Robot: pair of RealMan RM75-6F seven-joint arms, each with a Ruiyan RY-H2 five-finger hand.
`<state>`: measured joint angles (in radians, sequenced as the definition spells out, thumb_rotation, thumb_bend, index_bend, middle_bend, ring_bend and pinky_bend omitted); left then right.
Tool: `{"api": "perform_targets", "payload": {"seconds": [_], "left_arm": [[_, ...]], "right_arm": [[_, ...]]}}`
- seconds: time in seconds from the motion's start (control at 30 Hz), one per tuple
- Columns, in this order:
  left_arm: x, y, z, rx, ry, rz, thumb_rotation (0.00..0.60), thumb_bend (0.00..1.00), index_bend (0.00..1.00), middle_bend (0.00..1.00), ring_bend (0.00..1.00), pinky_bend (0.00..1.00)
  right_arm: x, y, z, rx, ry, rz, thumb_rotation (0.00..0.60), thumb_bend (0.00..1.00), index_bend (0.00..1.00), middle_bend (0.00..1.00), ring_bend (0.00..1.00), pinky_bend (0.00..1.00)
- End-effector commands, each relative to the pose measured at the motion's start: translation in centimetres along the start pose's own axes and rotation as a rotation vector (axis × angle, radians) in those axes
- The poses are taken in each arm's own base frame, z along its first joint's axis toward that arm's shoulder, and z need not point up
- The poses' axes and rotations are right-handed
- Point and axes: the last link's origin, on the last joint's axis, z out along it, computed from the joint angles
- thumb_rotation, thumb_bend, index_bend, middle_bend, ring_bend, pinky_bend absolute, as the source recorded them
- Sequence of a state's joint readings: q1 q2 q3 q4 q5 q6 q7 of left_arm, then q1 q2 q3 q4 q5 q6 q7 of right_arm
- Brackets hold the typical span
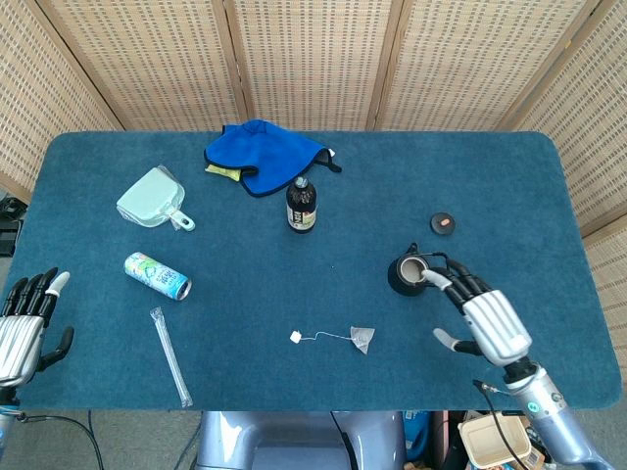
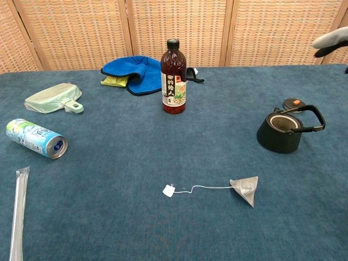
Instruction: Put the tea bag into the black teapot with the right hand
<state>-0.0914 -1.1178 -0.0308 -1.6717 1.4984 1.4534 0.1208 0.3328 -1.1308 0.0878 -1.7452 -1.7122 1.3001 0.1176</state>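
While the tea bag lies untouched on the bench, the scene reads as follows.

Tea bag (image 1: 362, 339): it lies flat on the blue bench (image 1: 509, 186) toward the near edge, a little right of centre. Its string runs left to a small white tag (image 1: 295, 337). In the chest view the pyramid-shaped bag (image 2: 245, 189) sits nearer than the teapot and to its left, well apart from it.

Black teapot (image 1: 410, 274): it stands upright to the right of centre with its mouth uncovered and its handle raised on the right side. In the chest view the teapot (image 2: 281, 131) shows a pale inside.

Teapot lid (image 1: 444, 224): a small dark disc with an orange knob, lying on the bench just beyond the teapot to the far right.

Right robot hand (image 1: 485, 321): it is spread with fingers apart and holds nothing. It hangs over the bench just right of and nearer than the teapot, fingertips reaching toward the teapot's handle; whether they touch it cannot be told. In the chest view only a pale fingertip with a dark band shows at the upper right corner.

Left robot hand (image 1: 24, 328): at the near left edge of the bench, fingers extended and apart, empty.

Bottle (image 1: 301, 206): a dark bottle standing upright near the middle of the bench.

Blue cloth (image 1: 265, 155): heaped at the far side, behind the bottle.

Can (image 1: 157, 275): lying on its side at the left.

Dustpan (image 1: 153, 199): pale green, beyond the can.

Wrapped straw (image 1: 170, 355): lying near the left front edge.
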Motion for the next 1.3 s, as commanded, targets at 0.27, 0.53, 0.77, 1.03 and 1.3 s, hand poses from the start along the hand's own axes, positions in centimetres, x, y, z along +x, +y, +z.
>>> {"api": "perform_targets", "payload": {"seconds": [0.27,0.53,0.77,1.03,1.3], "left_arm": [[0.6,-0.1,0.8,0.001,0.013,0.025,0.6,0.48,0.0,0.0,0.0,0.0],[1.4,-0.1,2.0,-0.016,0.038,0.062,0.6,0.48,0.0,0.0,0.0,0.0],[1.9,-0.1,2.8,-0.019,0.048,0.078,0.6,0.48,0.0,0.0,0.0,0.0],[2.1,-0.1,3.3,-0.018,0.053,0.089,0.6,0.48,0.0,0.0,0.0,0.0],[2.6,0.1,3.6,-0.019,0.066,0.102,0.6,0.48,0.0,0.0,0.0,0.0]], "right_arm": [[-0.4,-5.6,5.0,0.259,-0.132,-0.008,0.6,0.39,0.19,0.42,0.33,0.53],[-2.1,-7.9,8.3,0.334,-0.214,-0.034,0.6,0.39,0.22,0.52,0.47,0.64],[-4.4,-8.2,10.8,0.313,-0.26,-0.123,0.6,0.39,0.26,0.62,0.59,0.74],[-6.5,-8.5,12.2,0.299,-0.311,-0.165,0.6,0.39,0.32,0.75,0.72,0.87],[-9.3,-9.7,13.5,0.327,-0.392,-0.192,0.6,0.39,0.41,0.84,0.83,0.94]]}}
